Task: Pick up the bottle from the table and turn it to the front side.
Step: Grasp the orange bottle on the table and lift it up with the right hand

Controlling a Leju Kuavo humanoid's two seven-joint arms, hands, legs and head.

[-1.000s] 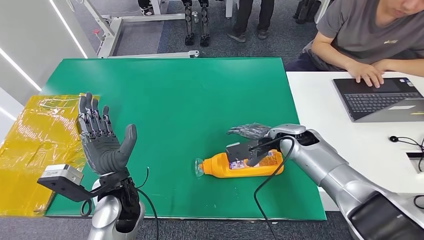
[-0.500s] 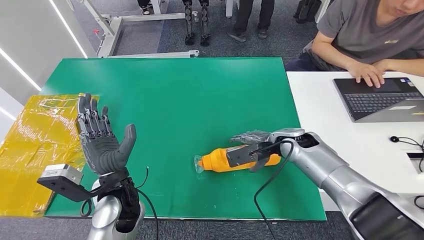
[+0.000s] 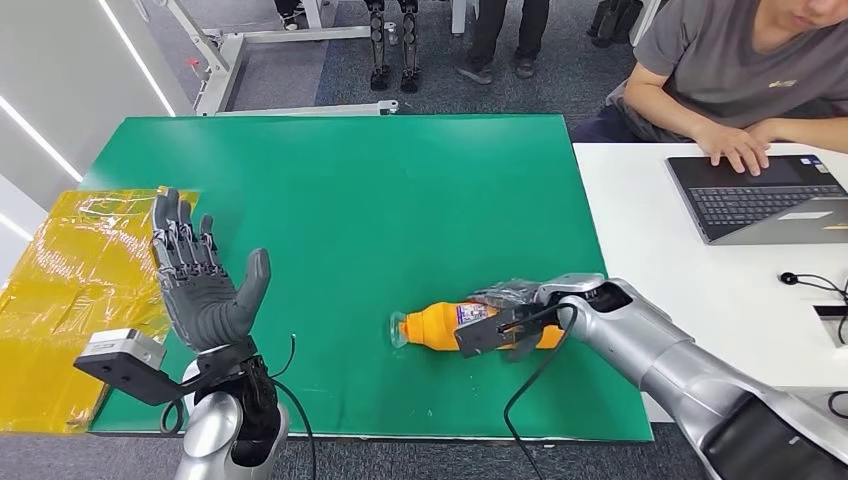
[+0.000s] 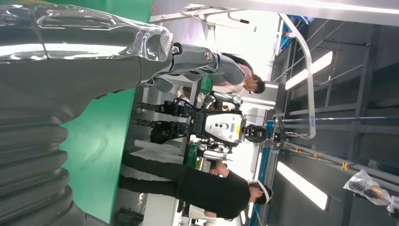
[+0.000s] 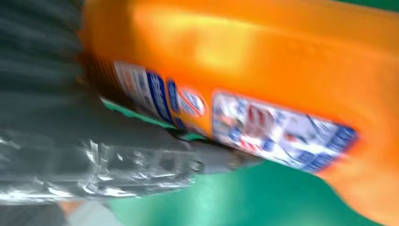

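Here the orange bottle (image 3: 432, 324) lies on its side on the green table mat (image 3: 380, 200), near the front edge, its clear cap pointing toward the robot's left. The right hand (image 3: 505, 312) is open over the bottle's middle, fingers not closed around the labelled body (whether they touch it, I cannot tell; the wrist view is blurred). The left hand (image 3: 200, 285) is raised, fingers spread, holding nothing. The likely risk: the smooth round plastic could roll or slip in a partial grip during turning, dropping off the nearby edge.
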